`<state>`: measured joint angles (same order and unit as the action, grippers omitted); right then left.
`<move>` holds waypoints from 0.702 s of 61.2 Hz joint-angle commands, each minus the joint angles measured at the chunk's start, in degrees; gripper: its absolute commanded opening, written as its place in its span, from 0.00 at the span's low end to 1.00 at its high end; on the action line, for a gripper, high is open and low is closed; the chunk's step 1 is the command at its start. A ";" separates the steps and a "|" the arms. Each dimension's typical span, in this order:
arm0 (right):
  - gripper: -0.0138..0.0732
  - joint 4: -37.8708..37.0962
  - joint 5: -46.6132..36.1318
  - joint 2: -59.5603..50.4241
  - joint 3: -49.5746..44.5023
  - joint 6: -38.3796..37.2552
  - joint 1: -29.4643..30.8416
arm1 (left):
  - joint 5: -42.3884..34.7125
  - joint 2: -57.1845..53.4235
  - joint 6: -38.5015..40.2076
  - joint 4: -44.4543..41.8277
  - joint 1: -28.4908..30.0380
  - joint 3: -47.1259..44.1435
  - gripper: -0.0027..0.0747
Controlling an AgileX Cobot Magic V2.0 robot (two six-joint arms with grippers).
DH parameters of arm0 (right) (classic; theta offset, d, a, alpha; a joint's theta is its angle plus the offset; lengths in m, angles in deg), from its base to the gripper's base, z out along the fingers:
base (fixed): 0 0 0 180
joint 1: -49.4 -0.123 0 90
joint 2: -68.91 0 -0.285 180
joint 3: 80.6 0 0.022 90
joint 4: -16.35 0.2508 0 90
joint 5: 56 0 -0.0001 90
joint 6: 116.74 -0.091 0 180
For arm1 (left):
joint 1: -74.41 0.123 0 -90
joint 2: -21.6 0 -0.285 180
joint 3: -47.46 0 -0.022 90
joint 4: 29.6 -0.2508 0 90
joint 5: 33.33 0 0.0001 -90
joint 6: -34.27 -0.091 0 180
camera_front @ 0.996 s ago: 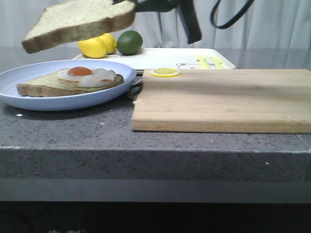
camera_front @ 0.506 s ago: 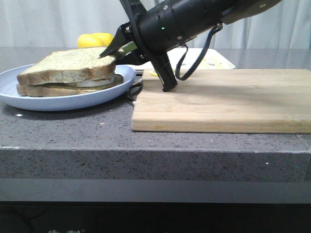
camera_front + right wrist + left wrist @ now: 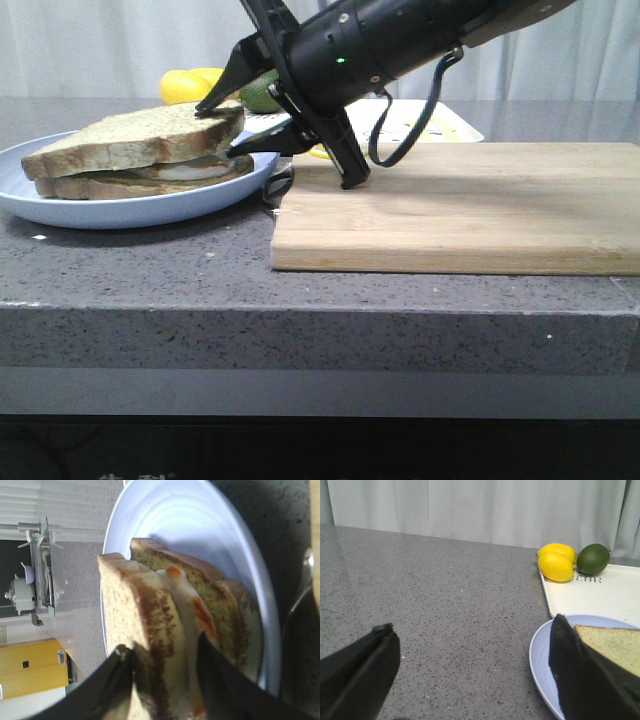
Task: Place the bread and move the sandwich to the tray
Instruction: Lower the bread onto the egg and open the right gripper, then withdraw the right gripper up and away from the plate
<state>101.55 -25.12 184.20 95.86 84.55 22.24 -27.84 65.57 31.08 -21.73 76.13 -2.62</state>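
Front view: the right gripper [image 3: 232, 125] is letting go of the bread [image 3: 140, 134] at its right edge, jaws still straddling the crust, the slice lying tilted on the egg sandwich [image 3: 140, 175] in the blue plate [image 3: 120, 208]; the tray [image 3: 455, 127] is lying behind the cutting board [image 3: 470, 205].

Left wrist view: the left gripper [image 3: 470, 675] is hanging spread and empty beside the plate.

Right wrist view: the fingers [image 3: 220, 680] are bracketing the top slice; pulling away before fully releasing could drag it off the egg.

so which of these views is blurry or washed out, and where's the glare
Front view: mostly sharp; the backlit curtain is bright and the right end effector reads as a near-black silhouette. Left wrist view: the counter is crisp, with pale sheen at its far left, while the near fingers are soft dark shapes. Right wrist view: glare across the plate, and the bread looks soft.
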 commanded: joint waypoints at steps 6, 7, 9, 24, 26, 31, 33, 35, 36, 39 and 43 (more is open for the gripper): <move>0.72 -1.94 4.16 -2.98 1.36 0.77 2.72 | -4.93 0.19 0.41 0.15 0.02 2.30 0.81; 0.72 -2.22 4.49 -3.21 1.28 0.77 3.14 | -4.93 0.19 0.41 0.15 0.02 2.30 0.81; 0.72 -2.57 4.93 -3.58 1.17 0.77 3.67 | -4.93 0.19 0.41 0.15 0.02 2.30 0.81; 0.72 -13.52 10.16 -11.98 1.11 0.77 8.12 | -4.93 0.19 0.41 0.15 0.02 2.30 0.81; 0.71 -15.82 9.83 -13.83 1.11 0.77 8.66 | -4.93 0.19 0.41 0.15 0.02 2.30 0.81; 0.67 -23.45 9.25 -17.87 1.11 0.54 10.17 | -4.93 0.19 0.41 0.15 0.02 2.30 0.81; 0.64 -26.82 9.25 -19.70 1.11 0.05 11.07 | -4.93 0.19 0.41 0.15 0.02 2.30 0.81; 0.61 -29.61 9.39 -21.09 1.11 -0.60 11.83 | -4.93 0.19 0.41 0.15 0.02 2.30 0.81; 0.58 -31.67 9.62 -22.16 1.11 -1.24 12.46 | -4.93 0.19 0.41 0.15 0.02 2.30 0.81; 0.52 -35.99 10.30 -24.62 1.11 -2.77 14.02 | -4.93 0.19 0.41 0.15 0.02 2.30 0.81; 0.38 -43.02 11.64 -27.98 1.11 -4.78 16.33 | -4.93 0.19 0.41 0.15 0.02 2.30 0.81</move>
<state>65.31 -14.11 161.95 95.48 81.66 35.98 -27.84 65.57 31.08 -21.73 76.13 -2.62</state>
